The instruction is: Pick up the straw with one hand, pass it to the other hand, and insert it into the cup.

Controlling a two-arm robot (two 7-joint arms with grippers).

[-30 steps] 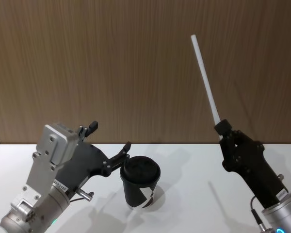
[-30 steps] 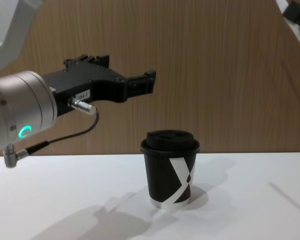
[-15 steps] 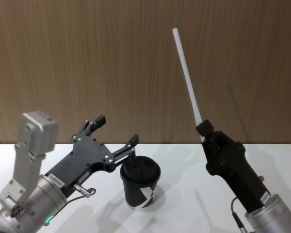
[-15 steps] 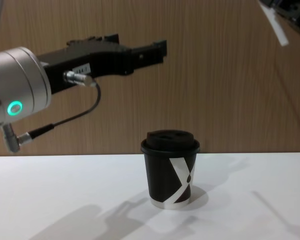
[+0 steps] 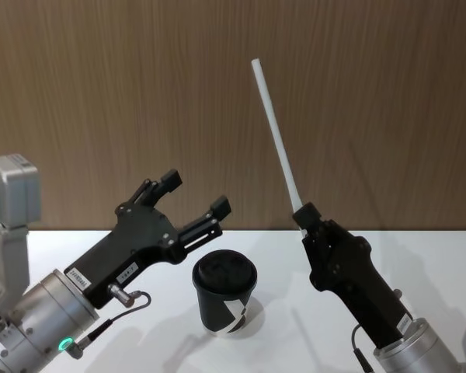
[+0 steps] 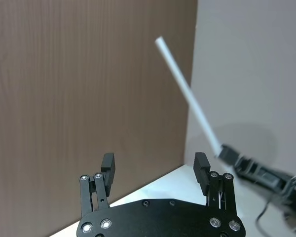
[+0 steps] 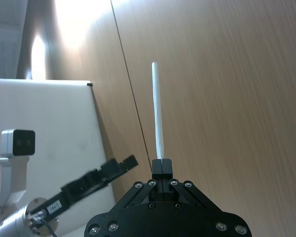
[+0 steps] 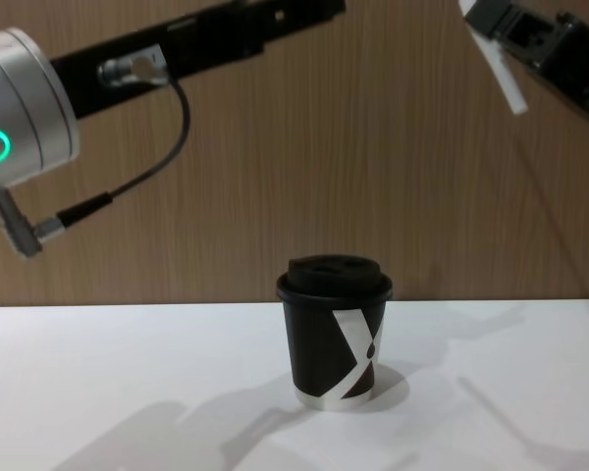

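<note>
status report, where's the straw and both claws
Right claw shut on straw, held high, tilted. Left claw open, raised, not touching straw. Cup lidded, nothing blocking.

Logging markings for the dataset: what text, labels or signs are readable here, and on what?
"X": white mark on the small black lidded paper cup.
White stickers on the black left hand: print too small to read.
Long thin white straw in the right hand: blank.

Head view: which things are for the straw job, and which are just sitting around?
For the job: straw, gripped by the right hand; left hand, open, up above the cup.
Just there: table; wooden wall.
</note>
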